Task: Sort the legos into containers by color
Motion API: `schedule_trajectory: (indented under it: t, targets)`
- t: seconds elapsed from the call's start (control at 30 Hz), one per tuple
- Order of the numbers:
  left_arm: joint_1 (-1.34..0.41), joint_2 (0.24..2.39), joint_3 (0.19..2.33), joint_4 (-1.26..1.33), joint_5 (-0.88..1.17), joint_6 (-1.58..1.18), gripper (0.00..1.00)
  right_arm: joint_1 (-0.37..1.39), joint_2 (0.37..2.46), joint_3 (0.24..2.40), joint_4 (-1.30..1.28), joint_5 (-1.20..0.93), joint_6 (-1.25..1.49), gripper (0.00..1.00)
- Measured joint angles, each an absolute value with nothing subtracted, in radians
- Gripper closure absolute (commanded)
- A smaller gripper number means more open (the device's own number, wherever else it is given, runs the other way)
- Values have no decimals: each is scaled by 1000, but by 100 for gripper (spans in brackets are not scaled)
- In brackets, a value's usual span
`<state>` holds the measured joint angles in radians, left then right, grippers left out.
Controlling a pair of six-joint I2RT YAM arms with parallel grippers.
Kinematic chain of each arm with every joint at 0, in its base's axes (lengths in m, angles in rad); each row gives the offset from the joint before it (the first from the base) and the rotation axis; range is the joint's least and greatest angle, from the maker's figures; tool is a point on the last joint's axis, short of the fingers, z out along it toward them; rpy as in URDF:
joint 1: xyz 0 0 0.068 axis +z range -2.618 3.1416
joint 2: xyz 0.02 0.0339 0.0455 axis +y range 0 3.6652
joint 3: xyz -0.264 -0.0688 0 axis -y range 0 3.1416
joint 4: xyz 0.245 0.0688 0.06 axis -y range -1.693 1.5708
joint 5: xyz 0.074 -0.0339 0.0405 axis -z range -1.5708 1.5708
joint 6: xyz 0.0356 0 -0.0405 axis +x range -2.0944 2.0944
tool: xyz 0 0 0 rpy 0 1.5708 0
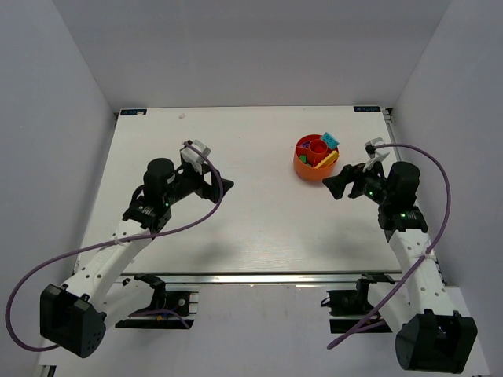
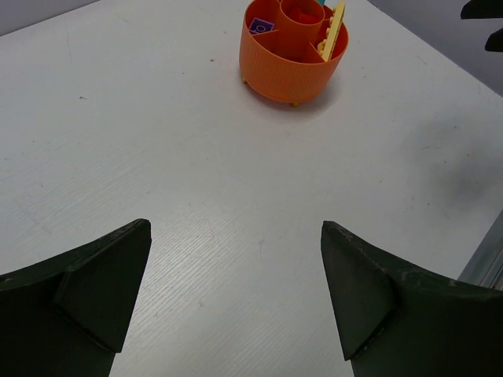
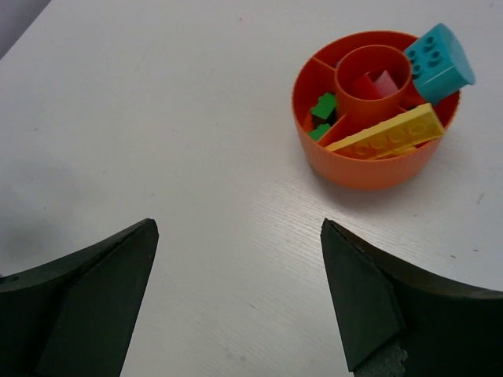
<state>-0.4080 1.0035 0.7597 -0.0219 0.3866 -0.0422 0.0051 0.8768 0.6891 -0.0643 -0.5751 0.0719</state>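
The round orange bowl (image 1: 305, 166) stands on the table at the back right; it also shows in the right wrist view (image 3: 369, 169) and the left wrist view (image 2: 287, 71). In it lie a red brick (image 3: 376, 83) in the central cup, green bricks (image 3: 323, 107), a long yellow brick (image 3: 389, 132), a teal brick (image 3: 440, 63) resting on the rim, and a purple brick (image 2: 261, 26). My left gripper (image 1: 227, 186) is open and empty, well left of the bowl. My right gripper (image 1: 334, 186) is open and empty, just in front and to the right of the bowl.
The white table (image 1: 251, 228) has walls on three sides. No loose bricks show on the table surface. The left arm's purple cable (image 1: 78, 251) loops off the left edge, and the right arm's cable (image 1: 440, 196) arcs by the right wall.
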Motion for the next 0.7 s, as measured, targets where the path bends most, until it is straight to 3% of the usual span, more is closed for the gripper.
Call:
schedule_trajectory:
  t: [0.7]
  targets:
    - [-408,982,760,-23,387,-45,2,-130,861,638,-2,-575,45,11]
